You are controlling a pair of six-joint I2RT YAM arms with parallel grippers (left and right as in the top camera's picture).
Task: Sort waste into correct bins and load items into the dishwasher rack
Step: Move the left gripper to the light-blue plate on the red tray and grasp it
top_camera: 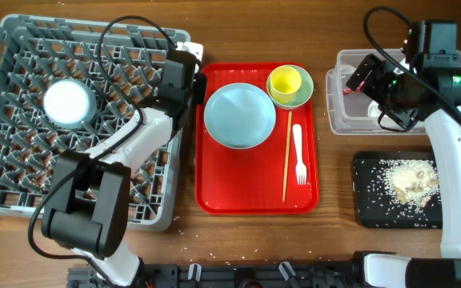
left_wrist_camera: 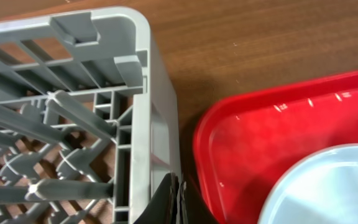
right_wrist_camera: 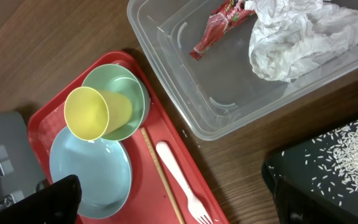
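Note:
The grey dishwasher rack [top_camera: 22, 168] holds the whitish bowl [top_camera: 69, 102]. On the red serving tray [top_camera: 246, 200] lie the pale blue plate [top_camera: 240, 116], the yellow cup [top_camera: 285, 80] inside the light green bowl [top_camera: 304, 90], the chopsticks [top_camera: 286, 160] and the white fork [top_camera: 298, 152]. My left gripper [left_wrist_camera: 178, 199] is shut and empty, low between the rack's wall [left_wrist_camera: 138, 93] and the red tray [left_wrist_camera: 247, 143]. My right gripper [right_wrist_camera: 173, 202] is open and empty, high over the clear tub. The clear tub [right_wrist_camera: 185, 93] holds the red wrapper [right_wrist_camera: 219, 28] and white napkin [right_wrist_camera: 297, 37].
The black tray [top_camera: 370, 208] at the front right carries the rice scraps [top_camera: 406, 180]; it also shows in the right wrist view [right_wrist_camera: 291, 180]. My right arm hangs over the clear tub [top_camera: 350, 120]. Bare wooden table lies between the red tray and the two bins.

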